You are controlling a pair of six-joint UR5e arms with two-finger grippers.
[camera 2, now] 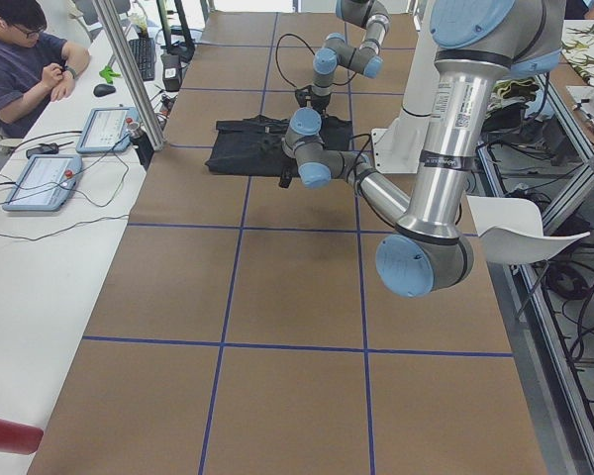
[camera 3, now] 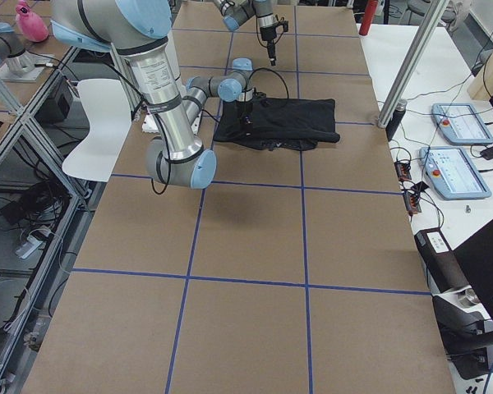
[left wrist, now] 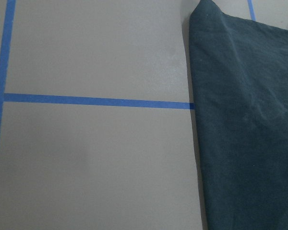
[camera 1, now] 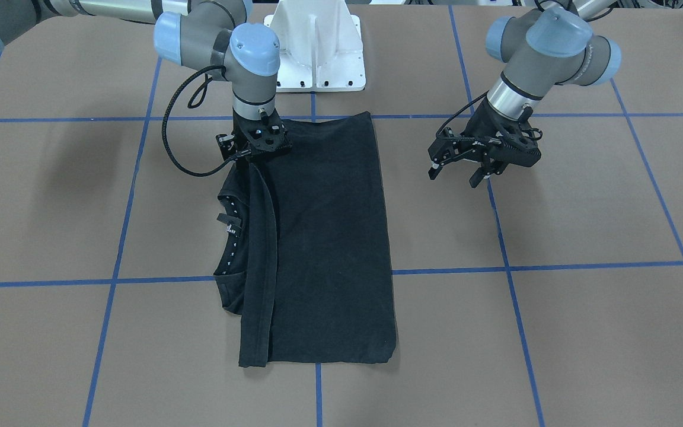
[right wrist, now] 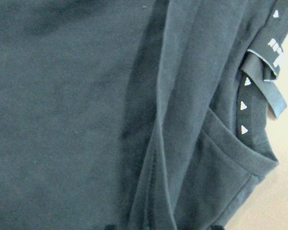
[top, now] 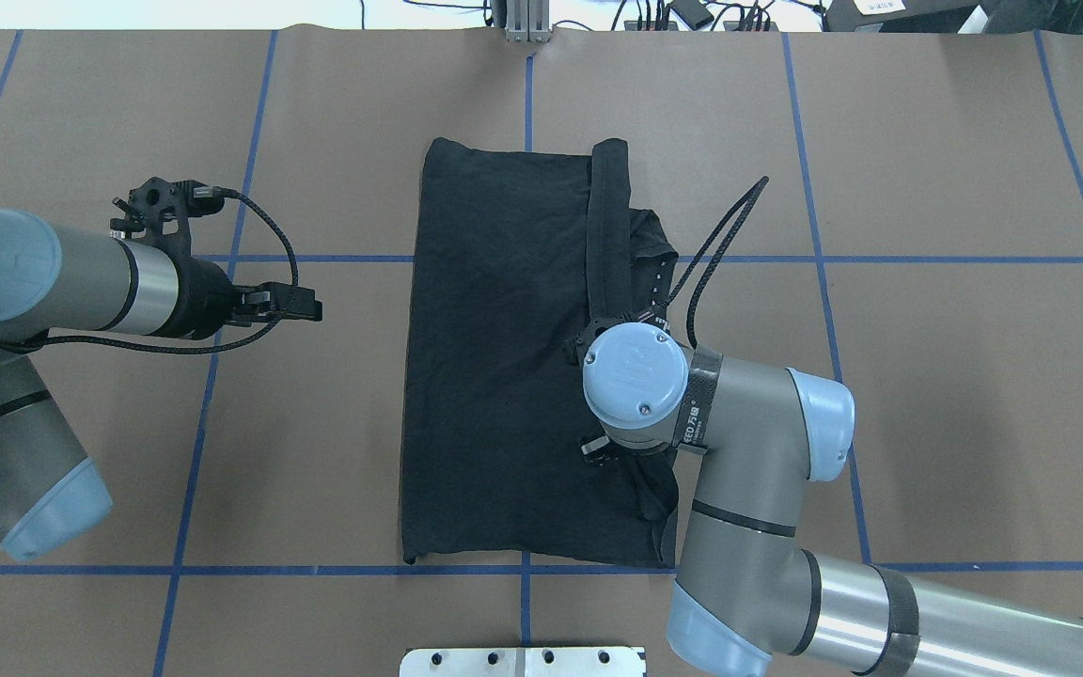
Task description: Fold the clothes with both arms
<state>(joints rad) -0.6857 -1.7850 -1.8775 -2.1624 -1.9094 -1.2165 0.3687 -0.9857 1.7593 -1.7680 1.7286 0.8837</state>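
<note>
The black T-shirt point(camera 1: 329, 237) point(top: 494, 357) lies flat on the brown table, folded into a long rectangle with its plain side up. One long edge carries a folded strip, and the collar point(camera 1: 232, 237) point(right wrist: 242, 108) with small white triangles shows beside it. My right gripper point(camera 1: 246, 155) points straight down onto the shirt's robot-side end near that strip. Its fingers are hard to make out against the black cloth, but the gripper is partly open. My left gripper point(camera 1: 455, 176) point(top: 311, 306) hovers open and empty over bare table beside the shirt's other long edge point(left wrist: 197, 143).
The white pedestal base point(camera 1: 318, 53) stands just behind the shirt. Blue tape lines point(camera 1: 448, 270) cross the brown table. A person point(camera 2: 20, 59) sits at a side desk with tablets point(camera 2: 40, 178) point(camera 3: 456, 123).
</note>
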